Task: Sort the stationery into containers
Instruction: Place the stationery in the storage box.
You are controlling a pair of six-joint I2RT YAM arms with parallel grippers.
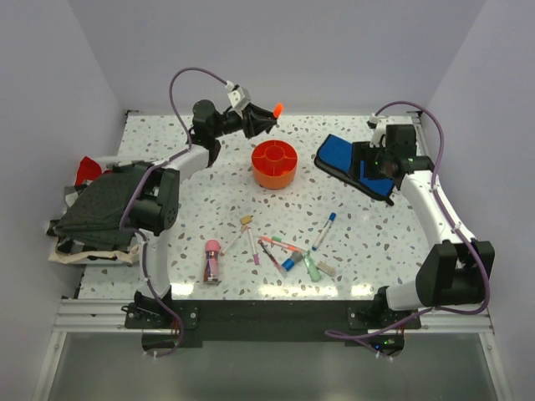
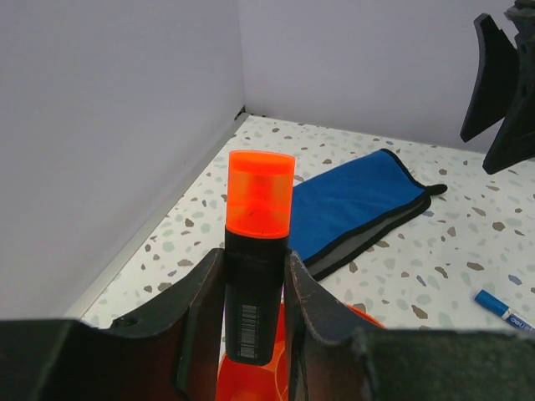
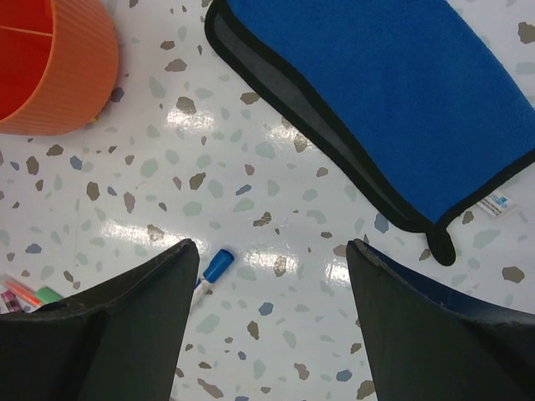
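Carefully centre your left pincer (image 2: pixel 255 276), clamped on the orange-capped black highlighter (image 2: pixel 259 200), over the round orange plastic caddy (image 1: pixel 272 177) before releasing; right pincer (image 3: pixel 272 251) stands wide.

Speckled table (image 1: pixel 401 242) bears caddy (image 1: pixel 275 163), pouch (image 1: pixel 343 159), pens (image 1: pixel 324 231), cloths (image 1: pixel 96 205).

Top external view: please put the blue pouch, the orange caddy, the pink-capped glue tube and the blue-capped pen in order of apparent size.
1. blue pouch, partly hidden by the right arm
2. orange caddy
3. pink-capped glue tube
4. blue-capped pen, similar length to tube, thinner
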